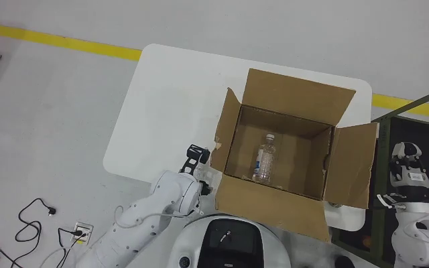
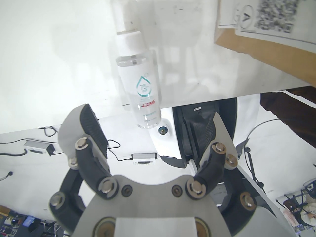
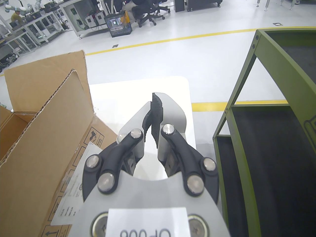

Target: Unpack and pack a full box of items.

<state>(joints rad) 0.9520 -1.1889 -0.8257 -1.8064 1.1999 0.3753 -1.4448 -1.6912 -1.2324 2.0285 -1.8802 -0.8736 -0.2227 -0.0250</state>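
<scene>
A small clear spray bottle (image 2: 138, 80) with a white collar lies on the white table (image 2: 61, 50) close to its near edge. My left gripper (image 2: 153, 127) is open just behind the bottle's base, fingers on either side and not touching it. The open cardboard box (image 1: 288, 94) stands on the right half of the table, with a clear plastic bottle (image 1: 265, 157) lying on its floor. My right gripper (image 3: 154, 109) is shut on nothing, held above the table's right end beside the box's outer wall (image 3: 49, 114).
A green cart (image 3: 271, 80) with black shelves stands just right of the table. A corner of the box with a paper label (image 2: 261, 8) is near the spray bottle. The left half of the table (image 1: 167, 107) is mostly bare. Cables lie on the floor (image 1: 40, 221).
</scene>
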